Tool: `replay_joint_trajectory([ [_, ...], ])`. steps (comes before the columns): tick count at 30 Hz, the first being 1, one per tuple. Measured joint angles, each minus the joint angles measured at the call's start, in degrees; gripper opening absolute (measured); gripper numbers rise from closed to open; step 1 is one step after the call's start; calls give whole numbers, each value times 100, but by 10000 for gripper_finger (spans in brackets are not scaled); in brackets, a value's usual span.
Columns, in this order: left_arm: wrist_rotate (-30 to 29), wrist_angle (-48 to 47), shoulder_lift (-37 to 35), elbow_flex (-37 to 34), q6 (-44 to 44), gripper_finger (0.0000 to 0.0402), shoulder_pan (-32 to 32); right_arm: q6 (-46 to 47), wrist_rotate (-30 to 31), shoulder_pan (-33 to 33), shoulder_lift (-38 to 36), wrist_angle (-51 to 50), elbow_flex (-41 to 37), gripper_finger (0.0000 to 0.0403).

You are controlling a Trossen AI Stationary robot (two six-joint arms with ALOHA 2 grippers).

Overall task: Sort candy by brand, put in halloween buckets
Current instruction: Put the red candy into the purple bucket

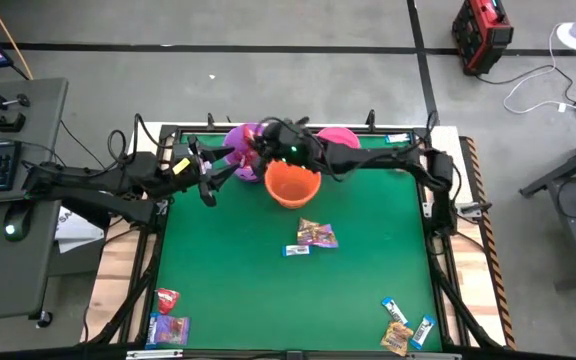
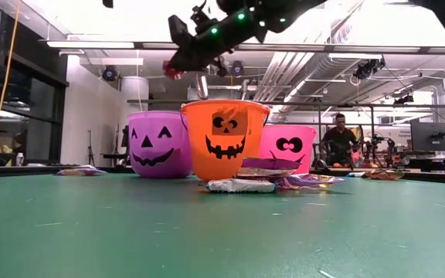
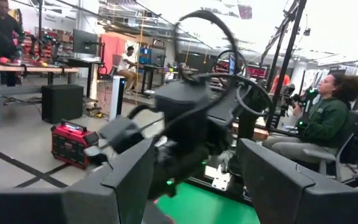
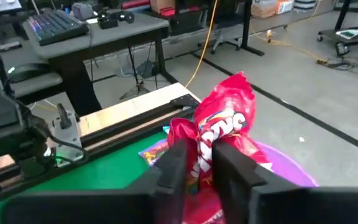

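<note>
The right gripper (image 4: 199, 163) pinches a red candy (image 4: 224, 127) directly above the purple bucket (image 4: 291, 169) (orange bucket (image 1: 292, 184) alongside); the left gripper (image 3: 194, 180) hangs nearby, fingers spread.

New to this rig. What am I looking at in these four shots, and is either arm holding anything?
Two dark robot arms work at a green table, sorting candy into Halloween pails. One picture looks straight down from above, one looks level across the table top, and two come from cameras on the arms' wrists.

At the far end stand a purple bucket, an orange bucket and a pink bucket. Loose wrapped candy lies mid-table, with more near the front corners.

The right gripper is shut on a red candy packet, held above the purple bucket's rim. The left gripper is open and holds nothing; it waits to the left of the buckets, its camera facing the other arm. People in the background are bystanders in the room.
</note>
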Motion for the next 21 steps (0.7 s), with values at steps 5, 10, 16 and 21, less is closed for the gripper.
replay_joint_trajectory([
  [5, 4, -17, -61, 0, 218, 223, 0, 170, -70, -203, 196, -630, 475, 155],
  [10, 4, -23, -195, 0, 467, 223, 0, 175, -228, -356, 191, -1279, 822, 232],
  [16, 4, -456, -285, 0, 292, 223, -2, -702, -1006, -421, 181, -3083, 1722, 267],
  [21, 214, -1533, -226, 0, -702, 223, -2, -1366, -1196, -395, 7, -5078, 1976, 266],
])
